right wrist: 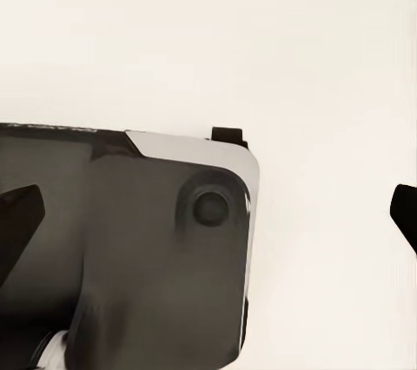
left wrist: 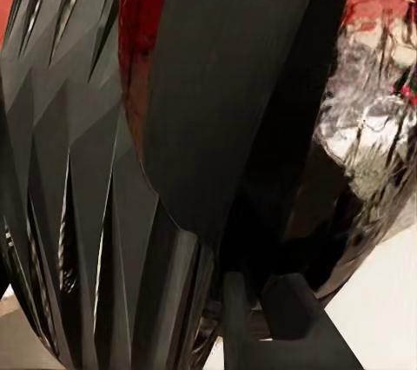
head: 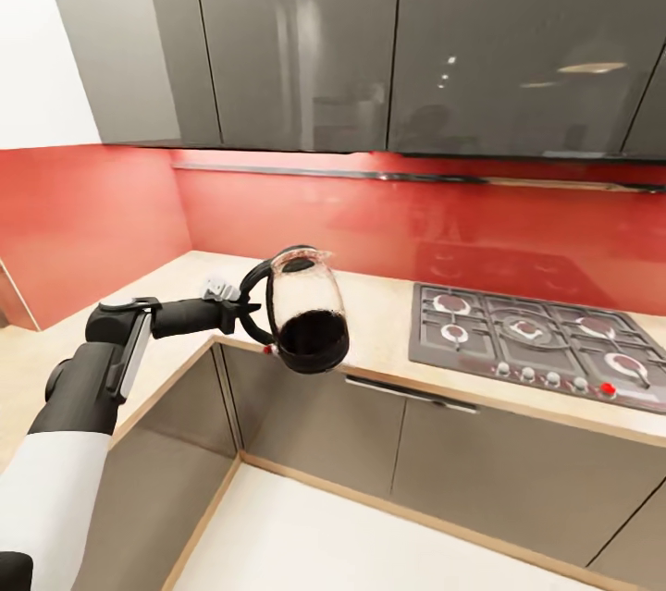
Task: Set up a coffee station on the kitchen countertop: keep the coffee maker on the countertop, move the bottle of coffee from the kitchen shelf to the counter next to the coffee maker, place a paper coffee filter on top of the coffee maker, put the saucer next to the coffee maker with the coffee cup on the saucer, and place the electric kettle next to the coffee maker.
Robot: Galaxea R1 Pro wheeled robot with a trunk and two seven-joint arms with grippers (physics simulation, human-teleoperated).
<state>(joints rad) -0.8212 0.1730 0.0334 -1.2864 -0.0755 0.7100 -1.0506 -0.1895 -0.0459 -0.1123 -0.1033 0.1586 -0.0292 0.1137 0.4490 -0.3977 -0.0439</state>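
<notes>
Left gripper (head: pixel 242 306) is clamped on the black loop handle of the electric kettle (head: pixel 307 313), fingers closed tight around it. The kettle is held in the air, tilted, over the near edge of the countertop (head: pixel 388 318), left of the gas hob (head: pixel 532 337). In the right wrist view the right gripper's (right wrist: pixel 208 214) finger tips sit wide apart, holding nothing.

Head view high, facing the countertop (head: pixel 398 313) corner, left wrist view pressed against electric kettle (head: pixel 305 309), both sharing it
</notes>
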